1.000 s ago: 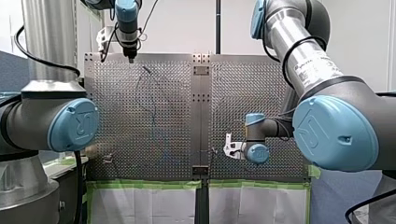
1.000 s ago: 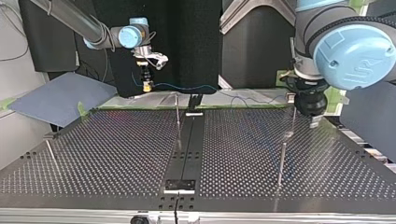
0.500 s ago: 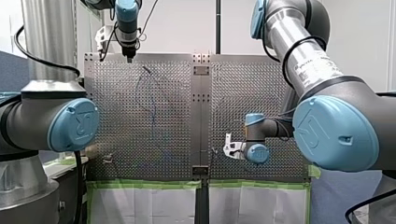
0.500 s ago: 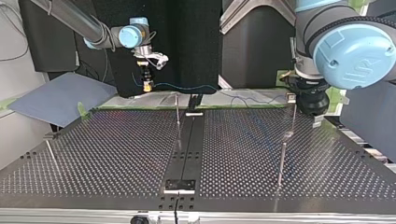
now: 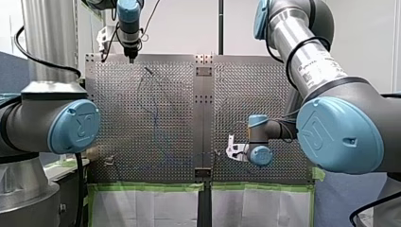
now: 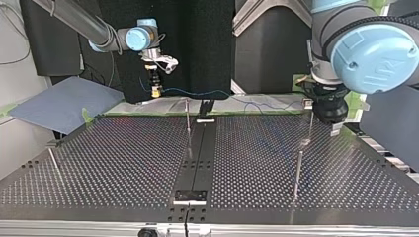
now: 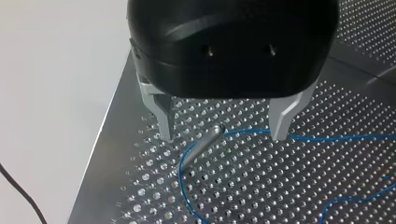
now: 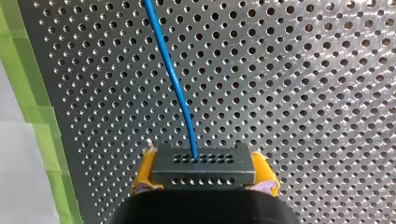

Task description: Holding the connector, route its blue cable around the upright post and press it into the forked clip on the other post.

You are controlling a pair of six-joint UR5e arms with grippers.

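Note:
My right gripper has its yellow pads shut on a black connector. A blue cable leaves the connector and runs ahead over the perforated plate. In the top view that gripper hangs beyond the table's far edge at the left, and the cable stretches rightward from it. My left gripper is black with metal fingers and stands open above a slim metal post. The cable bends around this post between the fingers. In the top view my left gripper hovers by a thin post.
Another thin post stands near the table's centre strip, and a third post at the top view's left. Green tape lines the plate's edge. A grey-blue board lies off the table at the top view's far left.
My left gripper has shifted very slightly over its post. My right gripper holds the connector in the same place.

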